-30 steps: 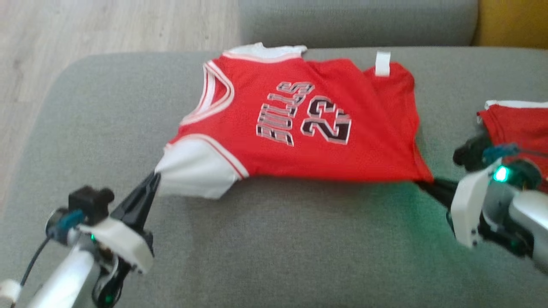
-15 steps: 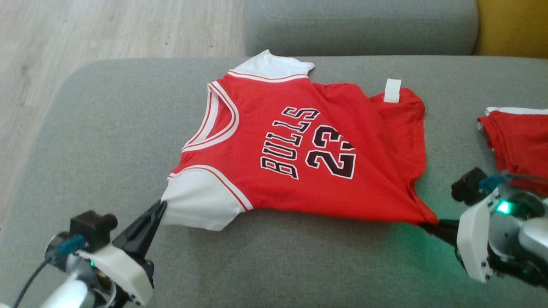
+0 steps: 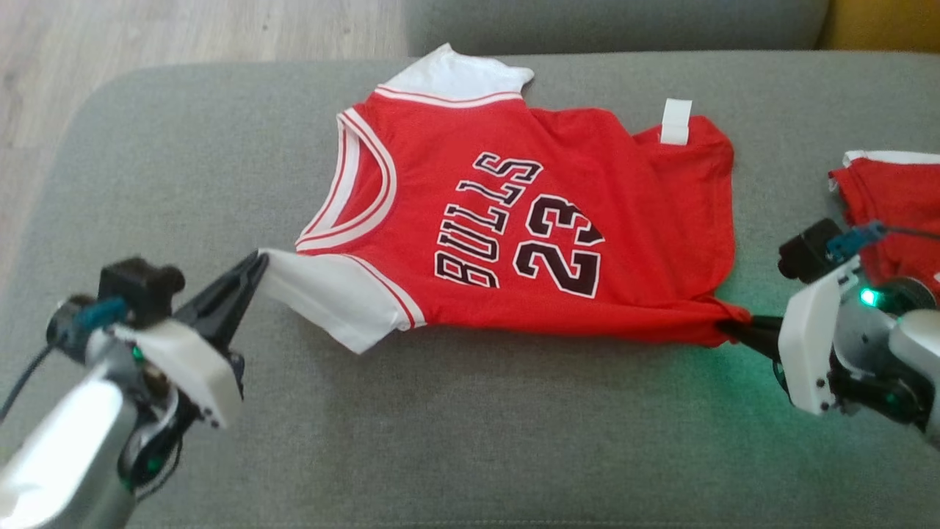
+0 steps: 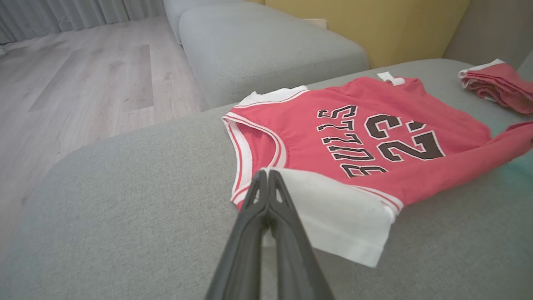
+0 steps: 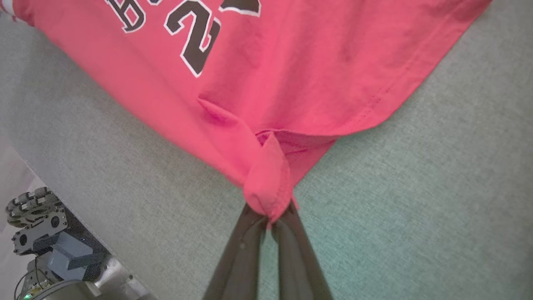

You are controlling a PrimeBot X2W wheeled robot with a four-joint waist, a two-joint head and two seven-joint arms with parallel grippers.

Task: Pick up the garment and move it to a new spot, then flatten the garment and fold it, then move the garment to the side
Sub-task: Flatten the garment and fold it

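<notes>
**Jersey stretched flat between both tools on sofa seat**

Red Bulls 23 jersey [image 3: 529, 220] lies front side up on the grey sofa seat [image 3: 440, 441], roughly mid-seat, slightly toward the back edge. Left tool [image 3: 253, 263] is pinched together on the tip of the near white sleeve [image 3: 330, 294]. Right tool [image 3: 728, 328] is clamped on the near hem corner [image 3: 716, 323]; in the right wrist view the red fabric bunches into a small knob right at the fingertips.

Why held like this: the two grips sit at opposite ends of the near edge, so pulling apart draws that edge into a fairly straight line and takes out slack. Looks like the flattening step, fold not yet started. The near edge appears lifted just off the seat, the far part resting on it. Wrinkles remain near the hem, where the far corner with the white tag [image 3: 675, 121] is turned over.

Orientation: long axis runs left to right across the head view. Neck opening and sleeves point to the robot's left, hem to its right. Lettering reads sideways, tops of the letters toward the collar.

A folded red garment [image 3: 892, 198] sits apart at the right end of the seat, beyond the right tool. Wood floor [image 3: 147, 29] beyond the seat's left side.
</notes>
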